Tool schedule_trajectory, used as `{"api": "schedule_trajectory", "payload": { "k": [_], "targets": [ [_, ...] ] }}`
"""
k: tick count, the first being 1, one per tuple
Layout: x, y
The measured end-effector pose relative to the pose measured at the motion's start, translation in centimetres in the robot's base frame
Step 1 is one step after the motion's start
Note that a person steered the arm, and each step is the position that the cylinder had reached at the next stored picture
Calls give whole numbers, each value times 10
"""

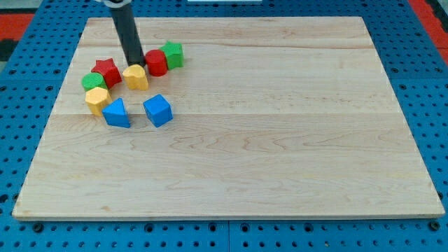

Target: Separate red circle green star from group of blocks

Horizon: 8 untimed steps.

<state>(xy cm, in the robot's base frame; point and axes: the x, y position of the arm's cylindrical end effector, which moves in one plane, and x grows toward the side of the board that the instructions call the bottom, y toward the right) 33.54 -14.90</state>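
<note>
The red circle and the green star touch each other at the upper left of the wooden board, the star to the circle's upper right. My tip stands just left of the red circle, at the top edge of a yellow heart-shaped block. The dark rod rises from the tip out of the view's top. A red star, a green circle, a yellow hexagon, a blue triangle and a blue cube form the group to the left and below.
The board lies on a blue perforated table. Its left edge runs close to the green circle and the yellow hexagon.
</note>
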Motion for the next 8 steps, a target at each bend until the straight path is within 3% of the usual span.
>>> {"api": "schedule_trajectory", "payload": {
  "k": [2, 3, 5, 6, 7, 8],
  "targets": [
    [20, 39],
    [20, 30],
    [-34, -58],
    [-31, -124],
    [7, -130],
    [18, -108]
  ]
}}
